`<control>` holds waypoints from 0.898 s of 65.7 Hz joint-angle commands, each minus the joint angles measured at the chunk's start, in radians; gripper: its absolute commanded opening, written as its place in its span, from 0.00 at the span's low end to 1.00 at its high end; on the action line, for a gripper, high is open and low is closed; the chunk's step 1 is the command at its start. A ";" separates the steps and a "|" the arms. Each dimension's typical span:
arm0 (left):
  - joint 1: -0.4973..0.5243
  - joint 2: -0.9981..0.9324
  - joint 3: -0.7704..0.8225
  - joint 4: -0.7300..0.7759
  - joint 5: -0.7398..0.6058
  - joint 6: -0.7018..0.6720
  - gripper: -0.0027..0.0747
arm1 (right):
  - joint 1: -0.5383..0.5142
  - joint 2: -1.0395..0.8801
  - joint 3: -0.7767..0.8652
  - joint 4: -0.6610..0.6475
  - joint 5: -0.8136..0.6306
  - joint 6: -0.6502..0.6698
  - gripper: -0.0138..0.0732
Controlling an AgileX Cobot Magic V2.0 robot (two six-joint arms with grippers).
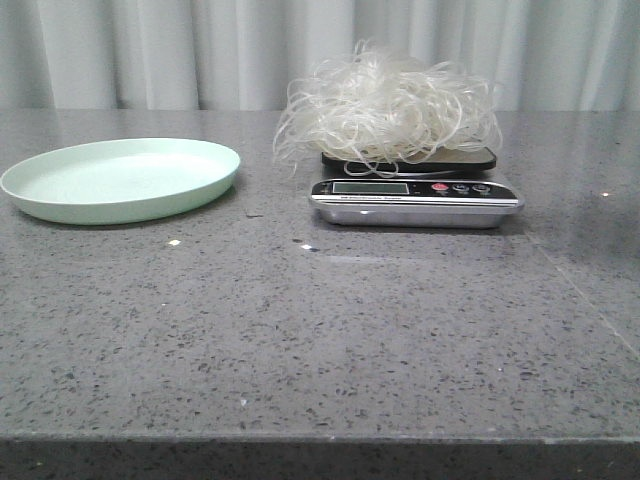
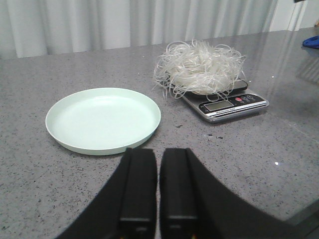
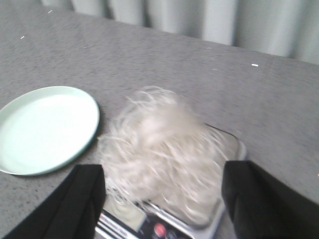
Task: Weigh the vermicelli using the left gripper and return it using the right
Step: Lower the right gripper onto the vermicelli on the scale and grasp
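Observation:
The vermicelli (image 1: 385, 105), a fluffy whitish tangle of glassy strands, lies on the small digital scale (image 1: 415, 197). It also shows in the left wrist view (image 2: 199, 67) and, blurred, in the right wrist view (image 3: 159, 149). The pale mint-green plate (image 1: 125, 178) is bare at the left. My left gripper (image 2: 158, 167) is shut and empty, low over the table in front of the plate (image 2: 102, 119). My right gripper (image 3: 162, 191) is open wide, above the scale's front, its fingers either side of the vermicelli. Neither gripper shows in the front view.
The scale's display and red button (image 1: 439, 187) face the table's front edge. Grey speckled table (image 1: 300, 340). A pale curtain (image 1: 200, 50) hangs behind. A blue object (image 2: 311, 41) lies at the far right in the left wrist view.

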 commanded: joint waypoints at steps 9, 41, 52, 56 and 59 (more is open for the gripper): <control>-0.001 0.013 -0.024 -0.016 -0.080 0.001 0.22 | 0.019 0.242 -0.304 -0.017 0.089 -0.011 0.84; -0.001 0.013 -0.024 -0.016 -0.080 0.001 0.22 | 0.019 0.685 -0.710 -0.090 0.488 -0.027 0.84; -0.001 0.013 -0.024 -0.016 -0.080 0.001 0.22 | 0.019 0.763 -0.749 -0.149 0.608 -0.027 0.82; -0.001 0.013 -0.024 -0.016 -0.080 0.001 0.22 | 0.019 0.773 -0.750 -0.148 0.619 -0.027 0.77; -0.001 0.013 -0.024 -0.016 -0.080 0.001 0.22 | 0.020 0.776 -0.750 -0.148 0.622 -0.027 0.67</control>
